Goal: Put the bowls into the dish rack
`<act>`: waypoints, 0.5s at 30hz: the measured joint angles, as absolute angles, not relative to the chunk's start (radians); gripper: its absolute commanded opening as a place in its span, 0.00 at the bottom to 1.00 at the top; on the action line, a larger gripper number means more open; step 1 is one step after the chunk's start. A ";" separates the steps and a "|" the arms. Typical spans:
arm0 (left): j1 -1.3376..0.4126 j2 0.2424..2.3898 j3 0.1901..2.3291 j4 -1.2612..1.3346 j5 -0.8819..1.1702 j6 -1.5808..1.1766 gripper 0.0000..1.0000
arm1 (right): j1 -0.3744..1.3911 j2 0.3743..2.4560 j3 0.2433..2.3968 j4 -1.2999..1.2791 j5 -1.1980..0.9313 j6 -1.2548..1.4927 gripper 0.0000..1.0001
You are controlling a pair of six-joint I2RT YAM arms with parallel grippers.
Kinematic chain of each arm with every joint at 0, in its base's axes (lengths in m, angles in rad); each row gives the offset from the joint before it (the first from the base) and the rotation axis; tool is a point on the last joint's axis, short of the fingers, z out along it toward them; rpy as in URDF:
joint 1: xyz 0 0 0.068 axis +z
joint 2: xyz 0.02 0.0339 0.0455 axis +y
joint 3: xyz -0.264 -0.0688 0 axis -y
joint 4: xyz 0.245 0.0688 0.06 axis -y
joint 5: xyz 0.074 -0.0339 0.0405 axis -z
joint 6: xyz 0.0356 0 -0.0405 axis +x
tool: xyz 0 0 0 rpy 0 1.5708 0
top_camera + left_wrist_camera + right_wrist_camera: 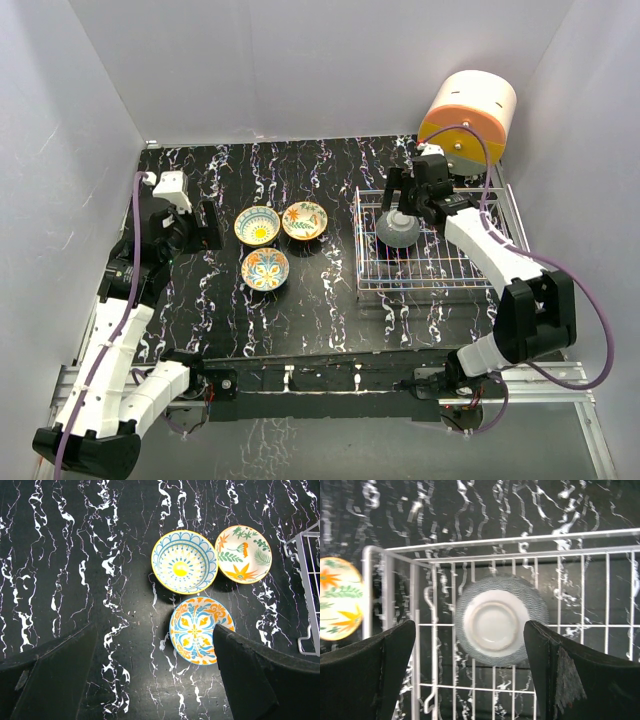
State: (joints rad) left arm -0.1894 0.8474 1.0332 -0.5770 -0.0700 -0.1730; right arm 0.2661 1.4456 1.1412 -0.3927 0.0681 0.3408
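Grey bowl (495, 621) lay inverted in dish rack (580, 545), under open, empty right end effector (469, 630). Three painted bowls (184, 561) sat on bench (75, 555); left end effector (155, 630) open, empty. Ceramic judged stiff, slick, chippable; pinch rim.

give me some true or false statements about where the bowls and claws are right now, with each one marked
1. The grey bowl lies upside down inside the dish rack. True.
2. All four bowls are loaded in the rack. False: three painted bowls sit on the table, left of the rack.
3. The right claw is shut on the grey bowl. False: it is open, with one finger to each side of the bowl in the wrist view.
4. The left claw is open and holds nothing. True.
5. The painted bowls are stacked. False: they sit side by side, insides facing up.
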 measured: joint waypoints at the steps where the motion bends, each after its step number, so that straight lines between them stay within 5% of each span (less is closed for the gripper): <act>1: -0.189 0.847 1.033 -0.577 -0.070 -0.171 0.97 | 0.266 1.460 1.145 -0.403 0.091 0.335 0.92; 15: -0.189 0.838 1.006 -0.578 -0.070 -0.156 0.97 | 0.268 1.512 1.147 -0.463 0.149 0.292 0.85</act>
State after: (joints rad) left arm -0.1894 0.8379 1.0058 -0.5777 -0.0704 -0.1562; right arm 0.2684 1.5124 1.1465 -0.4629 0.1486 0.2916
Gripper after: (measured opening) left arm 0.970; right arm 0.866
